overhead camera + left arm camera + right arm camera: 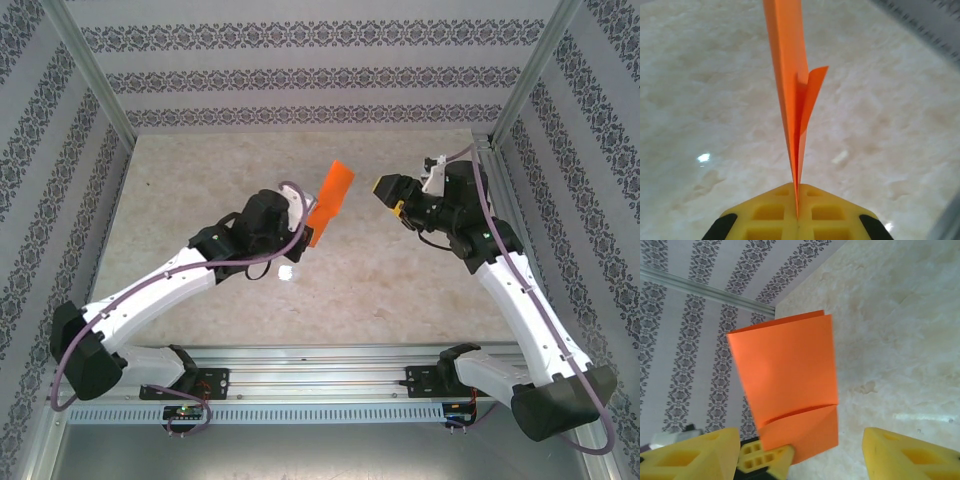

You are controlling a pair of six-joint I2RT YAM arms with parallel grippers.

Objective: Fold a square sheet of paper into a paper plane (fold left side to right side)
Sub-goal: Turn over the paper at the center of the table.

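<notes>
- A thin, bright orange sheet of paper (pixel 328 200), folded into a narrow rectangle, is held in the air above the middle of the beige marbled desk (pixel 420 300), somewhat nearer the far edge than the near edge.
- The sheet is gripped at its lower end by the jaws of the left arm (pixel 160 285). In the left wrist view the yellow jaws are seen pressed together on the paper, and the sheet rises away from them edge-on.
- In that same view a smaller folded flap is seen standing off to the right of the main layers.
- In the right wrist view the broad face of the sheet is shown. A crease runs across its lower part, and the edge of a second layer shows along the top.
- The jaws of the right arm (pixel 520 290) are spread apart. In the top view they are seen near the sheet, on the side of the desk's right edge, and are not touching it.
- A small white patch of glare lies on the desk just beside the left arm's wrist.
- The desk is enclosed by walls (pixel 300 40) papered in grey floral stripes, and a metal rail (pixel 320 365) runs along the near edge, where both arms are mounted.
</notes>
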